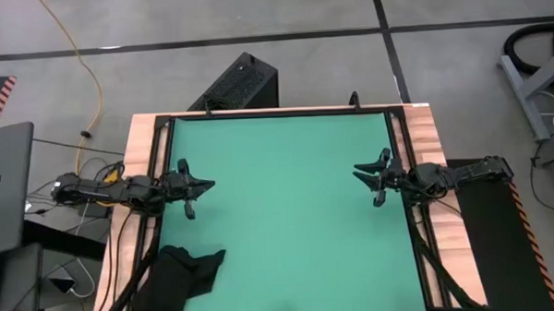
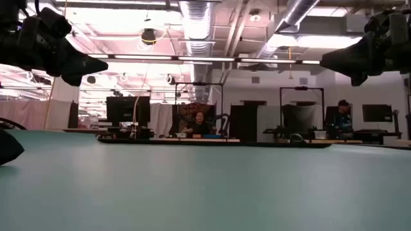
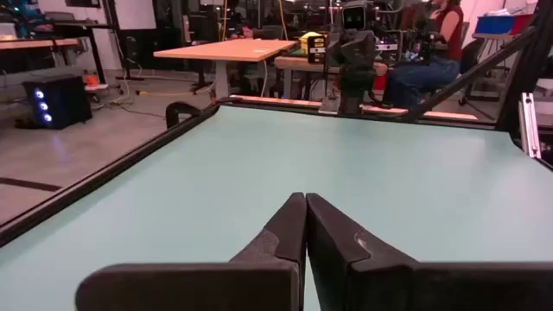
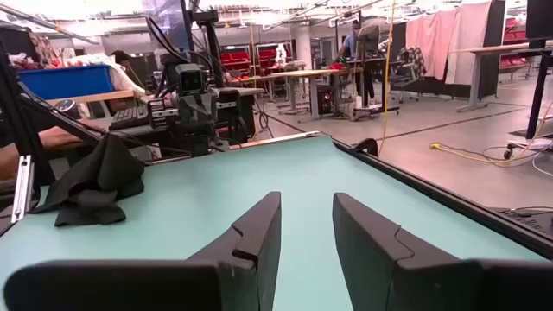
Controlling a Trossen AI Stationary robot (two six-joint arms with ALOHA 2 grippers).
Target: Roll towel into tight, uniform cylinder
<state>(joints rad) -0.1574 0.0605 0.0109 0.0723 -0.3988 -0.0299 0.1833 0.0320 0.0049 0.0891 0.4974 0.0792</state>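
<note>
The black towel (image 1: 186,277) lies crumpled in a heap at the near left corner of the green mat (image 1: 288,220). It also shows in the right wrist view (image 4: 91,186) and at the low view's left border (image 2: 6,147). My left gripper (image 1: 207,185) hovers shut above the mat's left side, far-side of the towel and apart from it; its own view shows the fingertips together (image 3: 305,197). Above the mat's right side hovers my right gripper (image 1: 359,171), open, with nothing between its fingers (image 4: 307,200).
A black frame rail (image 1: 160,178) runs around the mat on a wooden table. A black ribbed box (image 1: 240,83) stands on the floor past the far edge, and a laptop (image 1: 5,183) sits left of the table. People sit at desks in the room behind (image 2: 199,122).
</note>
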